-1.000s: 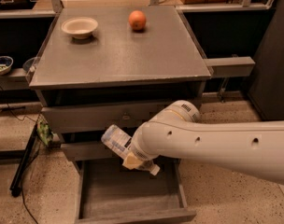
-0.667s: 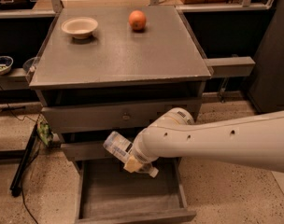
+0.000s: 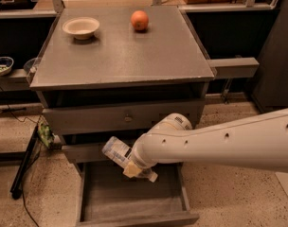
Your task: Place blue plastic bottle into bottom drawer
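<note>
The blue plastic bottle (image 3: 116,151) is clear with a pale label and lies tilted in my gripper (image 3: 134,169), over the left part of the open bottom drawer (image 3: 130,203). The gripper is shut on the bottle's lower end, just in front of the middle drawer's front. The bottom drawer is pulled out, and its flat grey inside shows below the bottle. My white arm (image 3: 220,143) reaches in from the right.
A grey cabinet top (image 3: 120,46) carries a white bowl (image 3: 81,27) and an orange (image 3: 139,20). The knobbed upper drawer (image 3: 125,118) is closed. A dark stand and cables (image 3: 25,160) lie on the floor to the left. A shelf bar (image 3: 231,66) sticks out on the right.
The gripper with the bottle has moved slightly left and lower over the open bottom drawer. The arm has dropped a little.
</note>
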Available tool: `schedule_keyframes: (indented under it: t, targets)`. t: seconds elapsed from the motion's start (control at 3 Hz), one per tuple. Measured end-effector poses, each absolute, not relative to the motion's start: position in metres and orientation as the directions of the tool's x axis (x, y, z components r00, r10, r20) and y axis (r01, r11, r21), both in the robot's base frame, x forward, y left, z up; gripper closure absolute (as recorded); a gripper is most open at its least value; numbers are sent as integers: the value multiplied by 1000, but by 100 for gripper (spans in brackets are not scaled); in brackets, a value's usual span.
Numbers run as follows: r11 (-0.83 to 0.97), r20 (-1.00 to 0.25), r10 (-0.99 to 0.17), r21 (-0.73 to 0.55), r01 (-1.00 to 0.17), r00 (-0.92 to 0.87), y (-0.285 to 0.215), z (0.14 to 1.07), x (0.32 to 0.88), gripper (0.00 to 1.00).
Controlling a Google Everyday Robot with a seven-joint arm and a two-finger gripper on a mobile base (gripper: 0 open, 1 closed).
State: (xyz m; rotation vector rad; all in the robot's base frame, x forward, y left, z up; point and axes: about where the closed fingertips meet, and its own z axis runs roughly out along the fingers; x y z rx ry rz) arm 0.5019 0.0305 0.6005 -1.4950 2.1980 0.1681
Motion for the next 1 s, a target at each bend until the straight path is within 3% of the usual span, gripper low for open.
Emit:
schedule_keyframes:
  t: [1.0]
  targets:
    - [434,-464,-812,-78,-897,-353,31,549,503,100]
